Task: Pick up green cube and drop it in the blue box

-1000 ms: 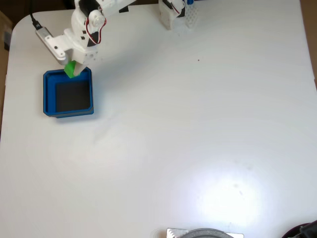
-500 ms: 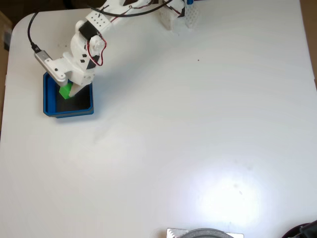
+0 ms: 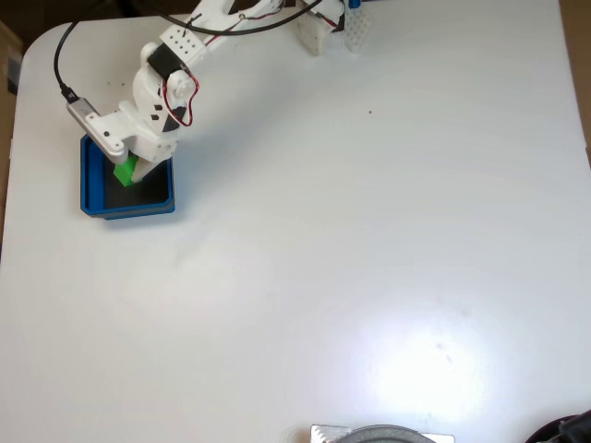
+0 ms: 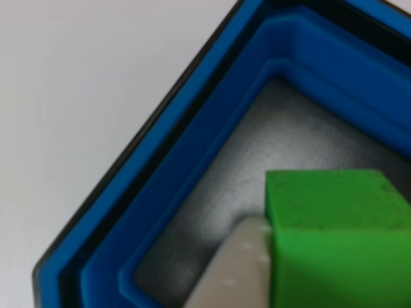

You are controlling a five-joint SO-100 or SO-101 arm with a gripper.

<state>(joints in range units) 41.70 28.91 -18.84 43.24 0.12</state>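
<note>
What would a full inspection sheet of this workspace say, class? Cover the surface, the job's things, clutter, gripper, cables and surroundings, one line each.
Surface: white table, bare across most of it, with a bright glare patch near the bottom of the fixed view.
Job's things: green cube held over the dark floor of the blue box; the other view shows the cube inside the box's walls.
Clutter: small dark speck on the table.
Gripper: gripper shut on the cube, above the box.
Cables: black cable looping to the wrist; red wires on the arm.
Surroundings: round grey object at the bottom edge; the arm's white base at the top.
</note>
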